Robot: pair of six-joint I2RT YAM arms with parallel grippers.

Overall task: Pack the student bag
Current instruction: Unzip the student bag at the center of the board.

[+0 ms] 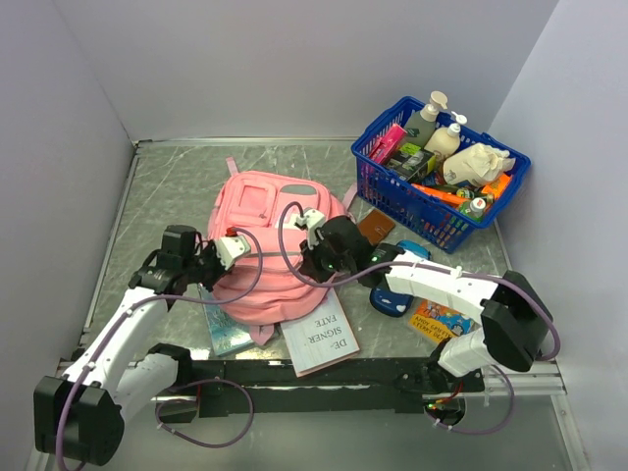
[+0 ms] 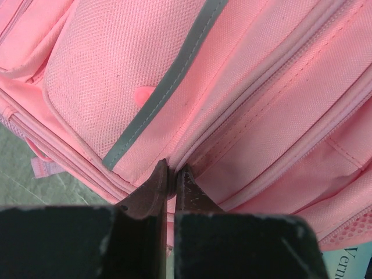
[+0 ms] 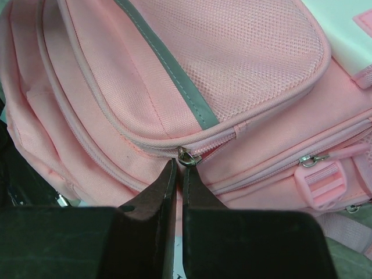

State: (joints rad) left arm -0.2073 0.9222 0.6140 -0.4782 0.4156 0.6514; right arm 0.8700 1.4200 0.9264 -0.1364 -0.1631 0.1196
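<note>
On student bag, seemingly: end effectors

The student bag is pink woven fabric with paler pink flaps and grey stripes across its pockets. At two o'clock from it, the basket is blue. The toy car is blue. The book at five o'clock is white with dark lettering. The table is mottled grey.
</note>
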